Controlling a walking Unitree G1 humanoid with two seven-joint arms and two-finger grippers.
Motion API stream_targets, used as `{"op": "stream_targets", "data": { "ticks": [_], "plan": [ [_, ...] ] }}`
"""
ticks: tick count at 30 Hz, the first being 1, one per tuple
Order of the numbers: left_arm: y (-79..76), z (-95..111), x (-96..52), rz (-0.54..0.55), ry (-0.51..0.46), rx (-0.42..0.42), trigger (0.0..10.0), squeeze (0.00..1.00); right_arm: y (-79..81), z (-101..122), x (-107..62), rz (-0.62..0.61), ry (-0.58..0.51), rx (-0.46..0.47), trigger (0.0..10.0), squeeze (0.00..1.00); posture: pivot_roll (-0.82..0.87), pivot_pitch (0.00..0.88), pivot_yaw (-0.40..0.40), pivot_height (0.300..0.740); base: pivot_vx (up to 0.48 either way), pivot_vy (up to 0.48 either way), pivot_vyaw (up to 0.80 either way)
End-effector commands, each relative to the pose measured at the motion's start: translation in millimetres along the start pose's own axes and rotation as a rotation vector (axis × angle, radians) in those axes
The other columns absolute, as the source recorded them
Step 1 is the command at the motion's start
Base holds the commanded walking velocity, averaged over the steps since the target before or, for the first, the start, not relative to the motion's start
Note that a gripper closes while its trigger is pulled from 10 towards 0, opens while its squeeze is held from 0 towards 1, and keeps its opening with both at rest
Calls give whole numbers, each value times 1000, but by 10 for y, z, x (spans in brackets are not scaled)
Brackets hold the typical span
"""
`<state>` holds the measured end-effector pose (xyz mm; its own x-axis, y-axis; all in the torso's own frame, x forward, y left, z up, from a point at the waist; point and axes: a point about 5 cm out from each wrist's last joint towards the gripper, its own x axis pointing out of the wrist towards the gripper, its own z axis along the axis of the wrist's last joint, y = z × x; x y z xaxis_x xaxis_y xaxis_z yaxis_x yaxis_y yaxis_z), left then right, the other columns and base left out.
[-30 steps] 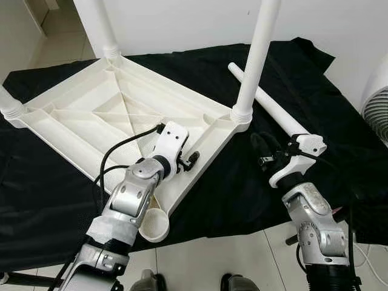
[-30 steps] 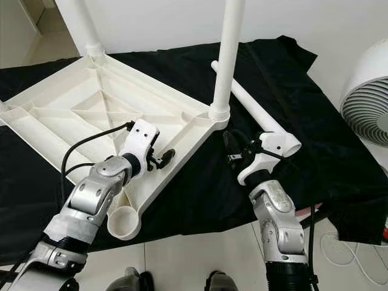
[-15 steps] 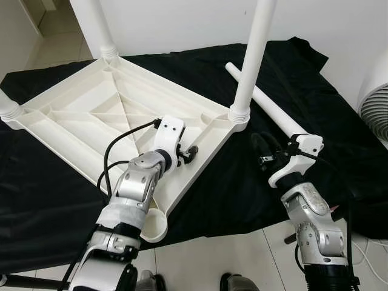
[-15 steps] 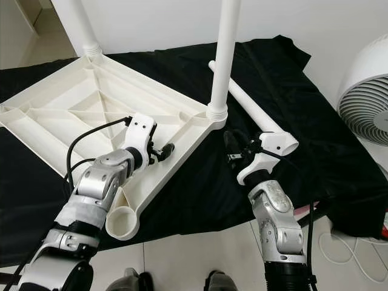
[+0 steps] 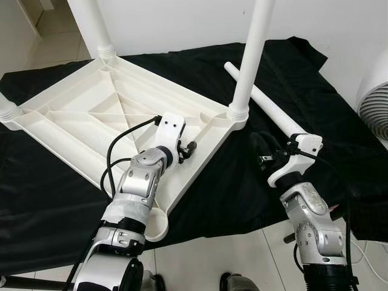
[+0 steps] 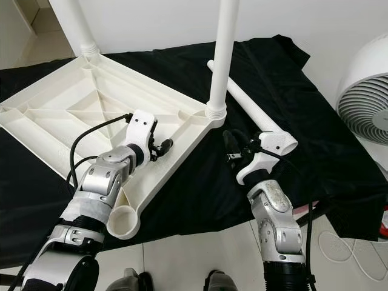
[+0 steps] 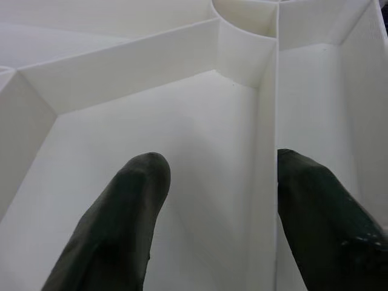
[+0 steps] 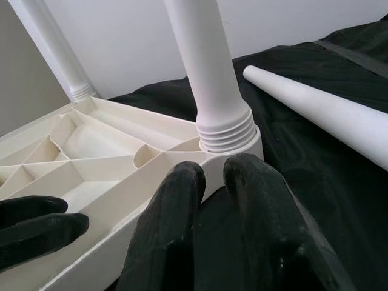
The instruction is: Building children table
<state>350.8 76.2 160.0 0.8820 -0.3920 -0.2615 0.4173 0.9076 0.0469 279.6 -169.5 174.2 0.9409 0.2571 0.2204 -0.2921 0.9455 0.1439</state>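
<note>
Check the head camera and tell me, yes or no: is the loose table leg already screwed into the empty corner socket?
No, the loose leg lies flat on the black cloth, and the near corner socket is open.

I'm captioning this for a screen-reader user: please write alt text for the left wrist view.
Two black fingers of the left end effector, spread apart, straddle a thin upright rib on the ribbed underside of the white plastic tabletop. A rounded socket wall lies ahead.
</note>
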Motion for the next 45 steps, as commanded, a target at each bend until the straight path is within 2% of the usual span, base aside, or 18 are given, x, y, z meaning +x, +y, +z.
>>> {"op": "stream_targets", "data": {
  "ticks": [1, 13, 14, 17, 18, 19, 20, 21, 27, 28, 30, 31, 37, 38, 39, 41, 44, 45],
  "plan": [
    [272, -56, -42, 442, 24, 11, 0, 0, 20, -3, -2, -1, -4, -1, 10000, 0, -156, 137, 74, 740, 0, 0, 0],
    [468, -59, -129, 627, 15, -31, 39, 0, 20, 4, 2, -6, -7, 0, 10000, 0, -159, 137, 74, 740, 0, 0, 0],
    [553, -57, -178, 702, 6, -71, 39, 0, 27, 6, 4, -5, -8, 1, 10000, 0, -159, 137, 74, 740, 0, 0, 0],
    [592, -56, -200, 733, -1, -96, 588, 0, 28, 6, 6, -5, -8, 2, 10000, 0, -158, 136, 74, 740, 0, 0, 0],
    [638, -48, -219, 770, -9, -121, 0, 0, 27, 5, 11, -5, -8, 2, 10000, 0, -156, 135, 74, 740, 0, 0, 0],
    [667, -35, -226, 795, -13, -135, 1490, 0, 27, 4, 14, -5, -8, 3, 10000, 0, -156, 135, 74, 740, 0, 0, 0],
    [679, -19, -221, 804, -19, -149, 1490, 0, 28, 3, 15, -5, -8, 4, 10000, 0, -156, 135, 74, 740, 0, 0, 0],
    [668, 11, -199, 798, -26, -149, 2275, 0, 32, 3, 15, -4, -8, 5, 10000, 0, -156, 135, 74, 740, 0, 0, 0],
    [635, 62, -149, 769, -39, -147, 1490, 0, 40, 3, 21, -2, -9, 5, 10000, 0, -154, 136, 72, 740, 0, 0, 0],
    [588, 132, -81, 732, -53, -137, 2627, 0, 40, 4, 23, -2, -10, 4, 10000, 0, -155, 136, 75, 740, 0, 0, 0],
    [588, 132, -81, 732, -53, -137, 2627, 0, 40, 4, 23, -2, -10, 4, 10000, 0, -155, 136, 75, 740, 0, 0, 0],
    [409, 272, 77, 586, -81, -115, 10000, 0, 49, 3, 22, -4, -12, 4, 10000, 0, -164, 134, 84, 740, 0, 0, 0],
    [350, 312, 116, 541, -90, -104, 10000, 0, 54, 1, 21, -4, -12, 4, 10000, 0, -164, 134, 84, 740, 0, 0, 0],
    [32, 488, 181, 330, -196, -96, 10000, 0, 60, -6, 11, -8, -15, 5, 10000, 0, -163, 121, 95, 740, 0, 0, 0],
    [-114, 567, 173, 228, -258, -70, 10000, 0, 60, -6, 12, -11, -18, 7, 10000, 0, -159, 123, 94, 740, 0, 0, 0],
    [-284, 645, 128, 75, -340, -65, 10000, 0, 64, -5, 24, -16, -23, 10, 10000, 0, -154, 119, 95, 740, 0, 0, 0],
    [-326, 662, 104, 20, -365, -78, 10000, 0, 68, -6, 31, -17, -24, 11, 10000, 0, -154, 119, 95, 740, 0, 0, 0],
    [-367, 672, 65, -46, -396, -98, 10000, 1000, 84, -12, 41, -13, -24, 16, 10000, 0, -154, 119, 95, 740, 0, 0, 0]
  ]
}}
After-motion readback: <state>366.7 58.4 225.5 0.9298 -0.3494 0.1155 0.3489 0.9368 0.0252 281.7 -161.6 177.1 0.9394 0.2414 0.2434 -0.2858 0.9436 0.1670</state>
